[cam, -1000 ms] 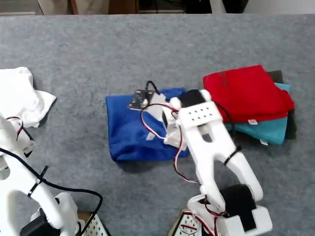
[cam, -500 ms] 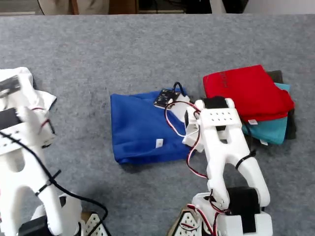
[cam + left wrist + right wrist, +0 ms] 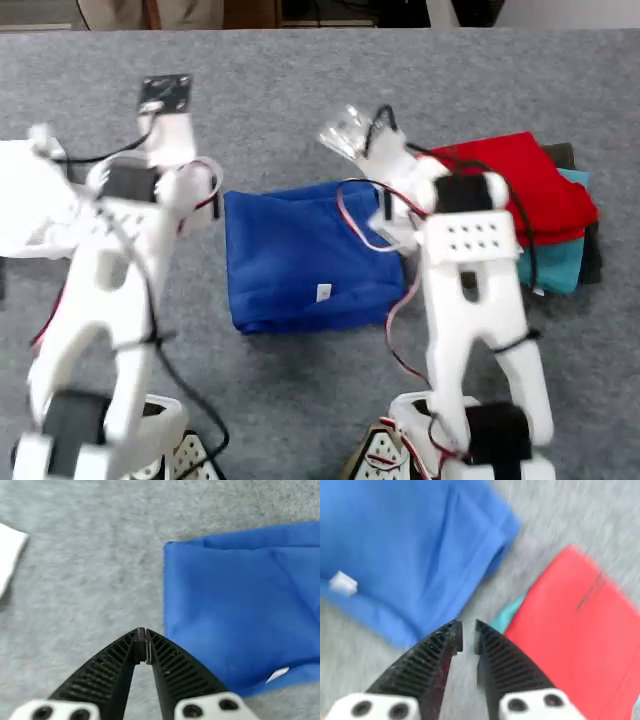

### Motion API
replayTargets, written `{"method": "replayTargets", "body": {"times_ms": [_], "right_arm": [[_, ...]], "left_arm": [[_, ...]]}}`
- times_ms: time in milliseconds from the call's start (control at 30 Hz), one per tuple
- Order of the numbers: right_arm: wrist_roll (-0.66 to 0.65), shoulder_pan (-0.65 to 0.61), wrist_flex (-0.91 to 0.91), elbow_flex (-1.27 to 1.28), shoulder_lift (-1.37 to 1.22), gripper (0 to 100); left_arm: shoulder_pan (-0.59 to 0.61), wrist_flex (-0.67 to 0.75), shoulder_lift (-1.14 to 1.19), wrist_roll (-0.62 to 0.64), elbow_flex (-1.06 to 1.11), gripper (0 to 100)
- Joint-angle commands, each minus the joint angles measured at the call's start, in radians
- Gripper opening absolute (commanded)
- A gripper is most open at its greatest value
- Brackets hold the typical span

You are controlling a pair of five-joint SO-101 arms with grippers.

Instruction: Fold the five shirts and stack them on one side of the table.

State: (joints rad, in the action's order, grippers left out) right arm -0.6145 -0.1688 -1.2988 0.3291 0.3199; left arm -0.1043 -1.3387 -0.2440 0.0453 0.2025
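A folded blue shirt lies flat in the middle of the grey table, with a small white tag showing. To its right is a stack with a red shirt on top, a teal one under it and a dark one at the bottom. A crumpled white shirt lies at the far left. My left gripper hangs shut and empty over bare table beside the blue shirt. My right gripper is a little open and empty above the gap between the blue shirt and the red shirt.
The left arm stands between the white and blue shirts; the right arm rises between the blue shirt and the stack. Bare grey table stretches behind the shirts. A corner of the white shirt shows in the left wrist view.
The right gripper let go of the blue shirt and rose toward the back. The left arm swung from the near left edge up and toward the blue shirt. The blue shirt shifted slightly right.
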Motion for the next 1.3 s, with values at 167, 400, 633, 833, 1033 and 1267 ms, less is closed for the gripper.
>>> {"method": "replayTargets", "body": {"times_ms": [167, 400, 633, 833, 1033, 1267], "right_arm": [[0.207, -0.033, 0.256, -0.213, -0.503, 0.9], [0.218, 0.010, 0.244, -0.602, -0.920, 0.6], [0.216, 0.005, 0.064, -1.099, -1.165, 0.5], [0.209, 0.005, -0.310, -1.492, -1.282, 0.5], [0.298, 0.041, -0.497, -1.584, -1.257, 0.2], [0.305, 0.013, -0.402, -0.858, -0.727, 0.2]], "left_arm": [[-0.071, 0.015, 0.476, 0.146, -0.371, 2], [-0.124, -0.029, 0.745, 0.101, -0.488, 2], [-0.025, -0.175, 0.921, 0.129, -0.712, 2], [-0.002, -0.282, 0.981, 0.124, -0.899, 2], [-0.069, -0.365, 0.980, 0.089, -1.017, 2], [-0.040, -0.351, 1.003, 0.081, -1.060, 2]]}}
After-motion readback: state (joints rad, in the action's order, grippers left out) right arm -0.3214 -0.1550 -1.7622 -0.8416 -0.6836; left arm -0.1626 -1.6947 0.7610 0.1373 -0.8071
